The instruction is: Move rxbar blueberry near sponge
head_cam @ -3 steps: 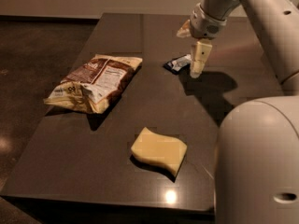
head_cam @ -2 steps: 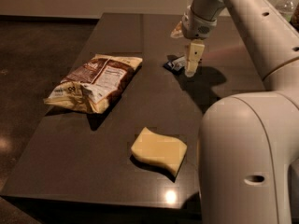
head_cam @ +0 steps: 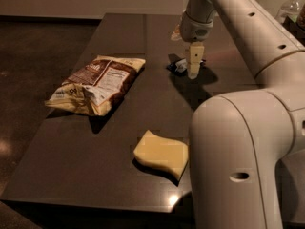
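— So, what moved in the last second?
— Mostly the arm [head_cam: 248, 37]. The gripper [head_cam: 193, 67] slides a bit toward the left edge and lower. It now sits over the bar [head_cam: 176, 66]. Earlier it's over the bar's right end.
— Bar itself shifted?
— Not that I can see. Bar lies flat on the table [head_cam: 119, 37], in the far half, roughly midway between the left and right edges. Same spot as before.
— Gripper clenched or released?
— Neither, it stays open. It points straight down with its tip still a little above the tabletop, over the bar. It isn't grasping anything.
— Sponge?
— Sponge [head_cam: 161, 153] is unmoved by the near edge, around its middle, well apart from the bar. Bag [head_cam: 97, 83] is unmoved too, toward the left edge, about halfway between far and near.
— Anything else change?
— The arm's big elbow link swings in and now hides the right part of the near edge. It sits just beside the sponge in view.
— Meaning for the task?
— Approach looks nearly closed. I judge the grab comes next, and the carry hasn't started. Bar has to go from the far half down toward the near edge, and the bag sits off to the left of that line.
— Risk?
— Bar is thin and flat. The gripper comes in over it with open fingers, but it may nudge the bar or miss it.
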### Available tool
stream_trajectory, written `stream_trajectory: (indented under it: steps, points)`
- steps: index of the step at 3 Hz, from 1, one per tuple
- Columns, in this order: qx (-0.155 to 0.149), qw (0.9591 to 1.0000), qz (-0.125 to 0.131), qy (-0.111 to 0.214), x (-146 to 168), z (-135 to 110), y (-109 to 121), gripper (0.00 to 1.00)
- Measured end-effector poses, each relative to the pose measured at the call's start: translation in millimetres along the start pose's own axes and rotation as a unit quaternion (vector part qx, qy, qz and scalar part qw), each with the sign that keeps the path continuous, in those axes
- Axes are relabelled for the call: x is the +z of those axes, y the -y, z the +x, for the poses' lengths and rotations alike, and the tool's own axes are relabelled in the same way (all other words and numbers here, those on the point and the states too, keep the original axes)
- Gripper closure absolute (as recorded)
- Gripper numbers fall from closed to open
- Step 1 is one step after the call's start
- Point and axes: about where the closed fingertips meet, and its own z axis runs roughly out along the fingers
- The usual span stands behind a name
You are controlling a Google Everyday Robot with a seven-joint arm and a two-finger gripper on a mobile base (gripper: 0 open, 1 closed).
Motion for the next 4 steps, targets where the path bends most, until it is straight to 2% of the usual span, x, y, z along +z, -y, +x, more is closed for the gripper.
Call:
stream_trajectory:
  steps: [2,4]
  points:
    - [-0.043,0.9973,-0.031,-0.051,19.1,10.8,-0.9,0.00]
    - [-0.055,0.9945,-0.053,-0.072,29.8,21.0,-2.8,0.46]
